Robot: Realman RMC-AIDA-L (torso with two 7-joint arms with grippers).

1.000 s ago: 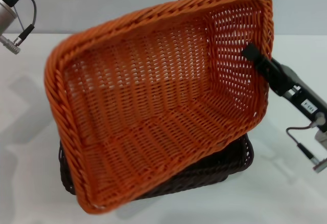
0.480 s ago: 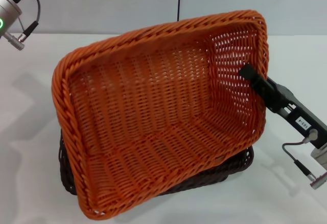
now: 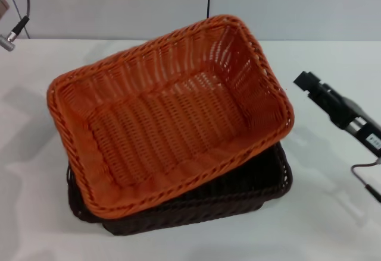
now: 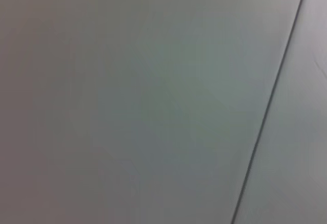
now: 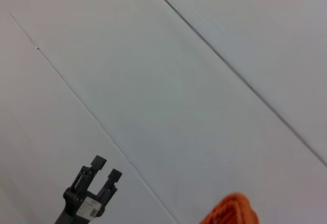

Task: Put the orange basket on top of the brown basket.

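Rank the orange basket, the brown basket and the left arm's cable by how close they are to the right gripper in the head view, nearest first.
From the right gripper:
1. Orange basket, beside it, toward centre.
2. Brown basket, underneath, lower.
3. Left arm's cable, far corner on the left.

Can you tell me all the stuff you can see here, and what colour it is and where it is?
orange basket: one, bright orange, sitting skewed on top of the brown basket, open side up.
brown basket: one, dark brown, on the table under the orange one, peeking out at the near and right sides.
table: one, white, under everything.
wall: pale grey, behind the table, with a thin dark seam.
right end effector: one, black, to the right of the baskets, touching nothing.
left arm: part of it with a cable, silver and black, far left corner.
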